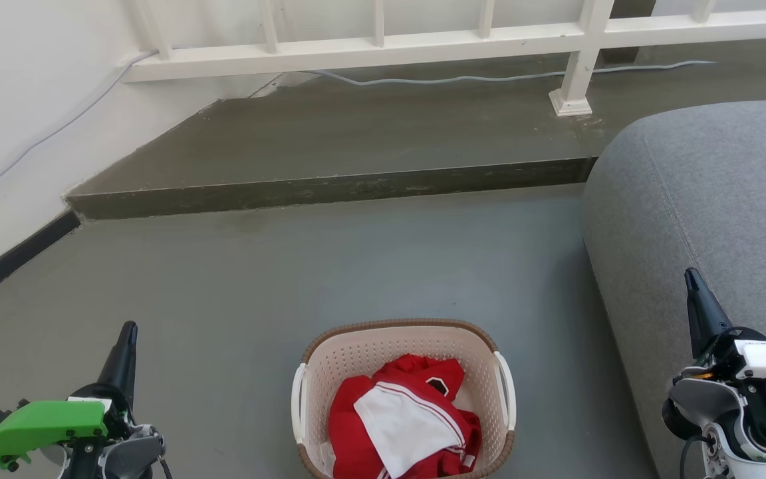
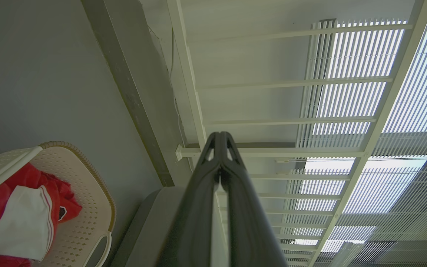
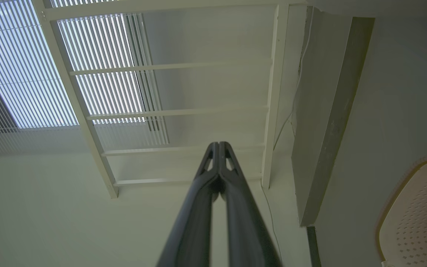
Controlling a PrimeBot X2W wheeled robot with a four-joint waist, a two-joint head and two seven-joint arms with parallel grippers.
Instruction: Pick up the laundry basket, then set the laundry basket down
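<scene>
basket [image 1: 356, 359] on floor [image 1: 223, 286] between grippers, handles [image 1: 506, 392] left/right, long axis unclear | open floor left, sofa [image 1: 722, 199] close right, step [image 1: 330, 189] edge ahead | left gripper [image 1: 129, 329], right gripper [image 1: 691, 276] both pinched together, empty

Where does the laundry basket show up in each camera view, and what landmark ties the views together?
Head view: laundry basket at bottom centre, on the floor.
Left wrist view: laundry basket in the lower left corner.
Right wrist view: laundry basket at the lower right edge, cut off.
Shared landmark: the white railing, in all three.
</scene>
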